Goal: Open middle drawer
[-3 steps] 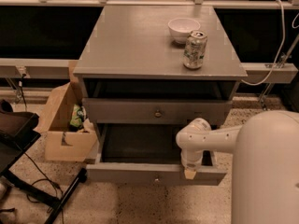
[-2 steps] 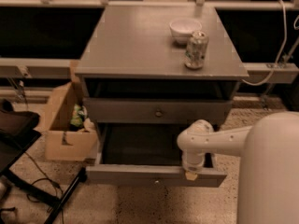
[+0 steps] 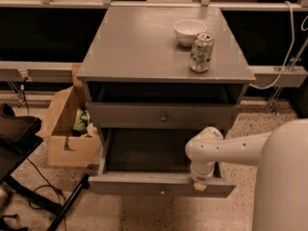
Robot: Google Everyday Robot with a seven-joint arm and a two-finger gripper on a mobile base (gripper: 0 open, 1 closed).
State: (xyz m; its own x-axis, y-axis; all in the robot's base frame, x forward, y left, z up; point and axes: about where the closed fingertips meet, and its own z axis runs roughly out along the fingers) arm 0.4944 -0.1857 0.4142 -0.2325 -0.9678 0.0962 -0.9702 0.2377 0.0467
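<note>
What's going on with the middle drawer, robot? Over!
Gripper at front edge of middle drawer. Drawer pulled well out. Cardboard box on floor beside it, not blocking. Over.

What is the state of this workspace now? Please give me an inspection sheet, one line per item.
Surface: grey cabinet top, carrying a white bowl and a can.
Job's things: middle drawer pulled far out; drawer above pushed in.
Clutter: open cardboard box on the floor, left of the cabinet.
Grippers: pincer at the middle drawer's front edge, right of its knob.
Cables: white cable at right; black cables on the floor at left.
Surroundings: speckled floor; dark stand at left.
</note>
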